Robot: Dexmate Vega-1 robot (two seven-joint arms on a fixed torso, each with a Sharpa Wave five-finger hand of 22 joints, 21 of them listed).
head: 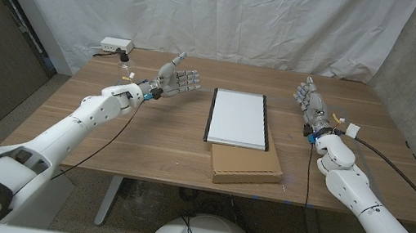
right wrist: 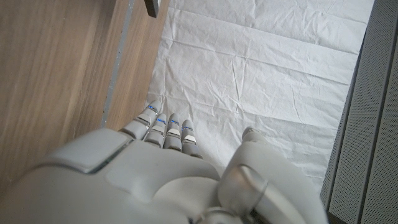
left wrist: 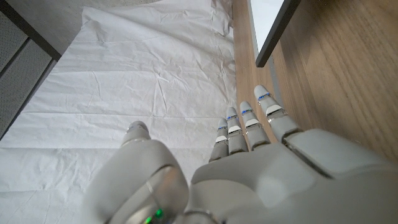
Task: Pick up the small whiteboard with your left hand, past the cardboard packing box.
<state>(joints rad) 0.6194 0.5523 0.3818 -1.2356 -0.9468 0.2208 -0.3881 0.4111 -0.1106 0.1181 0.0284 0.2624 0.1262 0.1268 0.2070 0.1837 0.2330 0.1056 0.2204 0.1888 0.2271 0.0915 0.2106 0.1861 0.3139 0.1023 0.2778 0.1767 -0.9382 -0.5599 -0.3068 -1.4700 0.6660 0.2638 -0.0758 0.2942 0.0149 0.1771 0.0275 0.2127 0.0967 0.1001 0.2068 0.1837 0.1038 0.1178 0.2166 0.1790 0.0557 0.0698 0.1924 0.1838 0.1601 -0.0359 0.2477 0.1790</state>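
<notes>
The small whiteboard (head: 237,118), white with a black frame, lies in the middle of the wooden table (head: 155,138), its near edge overlapping the flat cardboard packing box (head: 246,167). My left hand (head: 174,79) hovers to the left of the whiteboard's far corner, fingers extended and apart, holding nothing. In the left wrist view the left hand (left wrist: 249,168) reaches along the table with a black-framed whiteboard corner (left wrist: 275,34) ahead of it. My right hand (head: 310,100) stands to the right of the whiteboard, fingers extended, empty. The right hand (right wrist: 155,174) also shows in the right wrist view.
A white power strip (head: 116,46) with cables sits at the table's far left corner. A white cloth backdrop (head: 207,9) hangs behind the table. Bare wood lies on both sides of the whiteboard and box.
</notes>
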